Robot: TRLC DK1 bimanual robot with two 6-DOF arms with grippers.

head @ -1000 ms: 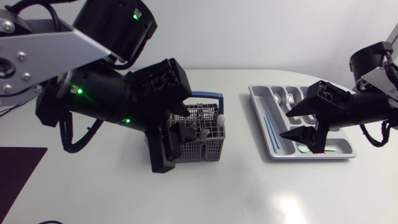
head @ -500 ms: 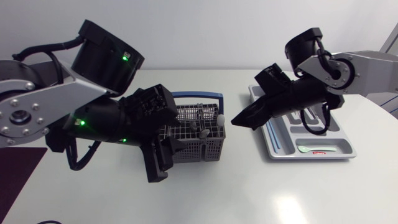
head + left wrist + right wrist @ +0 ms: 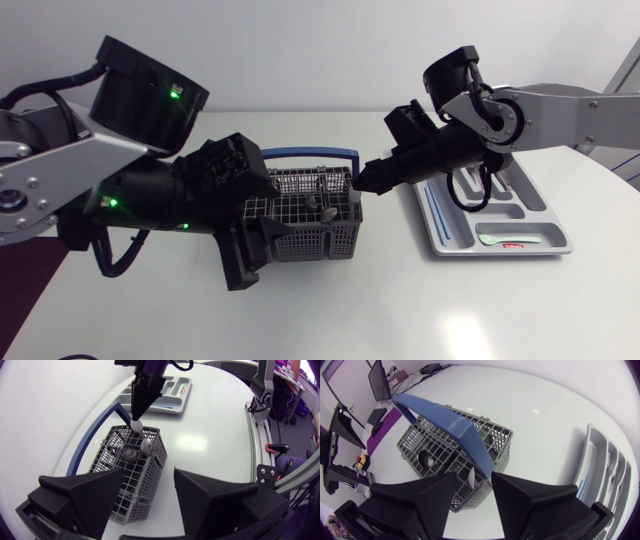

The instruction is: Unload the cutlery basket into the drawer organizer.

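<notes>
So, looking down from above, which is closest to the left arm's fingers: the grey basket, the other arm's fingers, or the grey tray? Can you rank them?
From the left fingers, in the head view:
1. Cutlery basket: right beside them, at its front-left corner.
2. Right fingers: at the basket's far right corner.
3. Drawer organizer: farthest, off to the right, apart from the basket.

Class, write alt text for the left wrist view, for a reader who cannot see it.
A grey cutlery basket with a blue handle sits ahead of the open left gripper, utensils inside. The right gripper points down at a white utensil end at its far side; the drawer organizer lies beyond.
</notes>
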